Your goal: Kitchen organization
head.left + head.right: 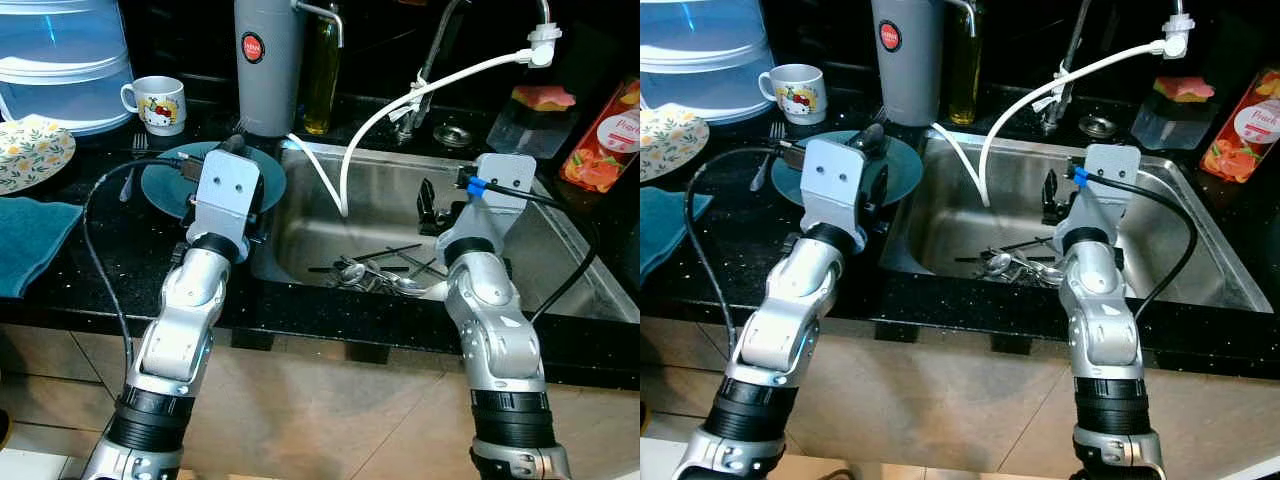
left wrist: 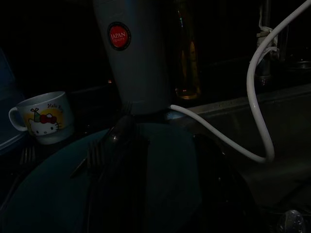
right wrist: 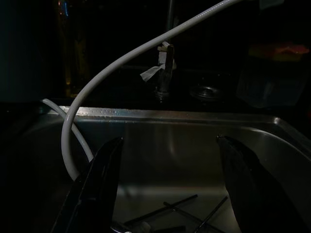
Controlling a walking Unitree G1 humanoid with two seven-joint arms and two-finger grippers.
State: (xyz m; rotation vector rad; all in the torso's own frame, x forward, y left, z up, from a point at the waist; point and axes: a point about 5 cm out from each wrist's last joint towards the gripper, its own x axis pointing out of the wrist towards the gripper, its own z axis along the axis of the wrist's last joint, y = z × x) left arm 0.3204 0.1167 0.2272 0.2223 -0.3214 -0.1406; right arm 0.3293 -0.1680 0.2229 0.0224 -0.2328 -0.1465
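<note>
- The right gripper (image 3: 167, 189) is hanging spread wide, grasping nothing, over the stainless steel sink (image 1: 520, 270), above the loose silver cutlery (image 1: 375, 272) on its floor.
- The left gripper (image 2: 165, 189) is hovering over the round teal plate (image 1: 160, 185) on the left; its grip is too dark to tell.
- Next, probably: lowering to pinch one utensil.

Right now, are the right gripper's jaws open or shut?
Open. The right gripper hangs over the sink, its fingers set wide apart, nothing between them.
</note>
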